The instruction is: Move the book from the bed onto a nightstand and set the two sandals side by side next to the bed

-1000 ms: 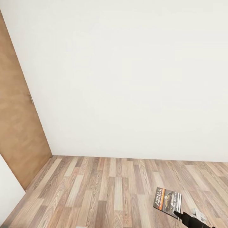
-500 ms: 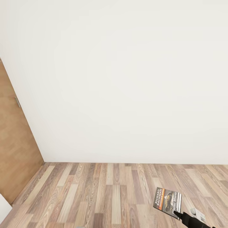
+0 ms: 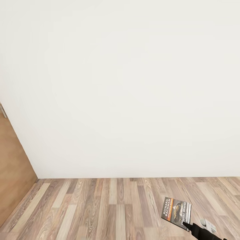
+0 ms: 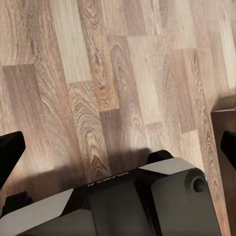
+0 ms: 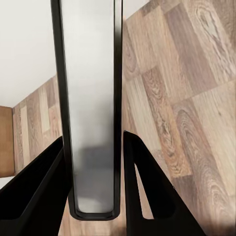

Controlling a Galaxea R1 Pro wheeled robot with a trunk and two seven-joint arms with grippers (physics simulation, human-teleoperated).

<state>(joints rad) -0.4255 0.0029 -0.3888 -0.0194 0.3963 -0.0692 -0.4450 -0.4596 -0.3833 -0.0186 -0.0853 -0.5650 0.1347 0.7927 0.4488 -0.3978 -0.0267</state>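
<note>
Right gripper (image 5: pixel 96 196) was clamped on the book (image 3: pixel 177 209), carried above the floor (image 3: pixel 100 206). Left gripper (image 4: pixel 118 147) was spread wide, holding nothing.

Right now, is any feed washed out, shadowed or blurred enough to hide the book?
Head view: flat, even light; the white wall is featureless but the book cover reads sharp. Right wrist view: the book seen edge-on, pale and softly blurred between the right gripper fingers. Left wrist view: soft shadow on the plank floor, grain crisp.
</note>
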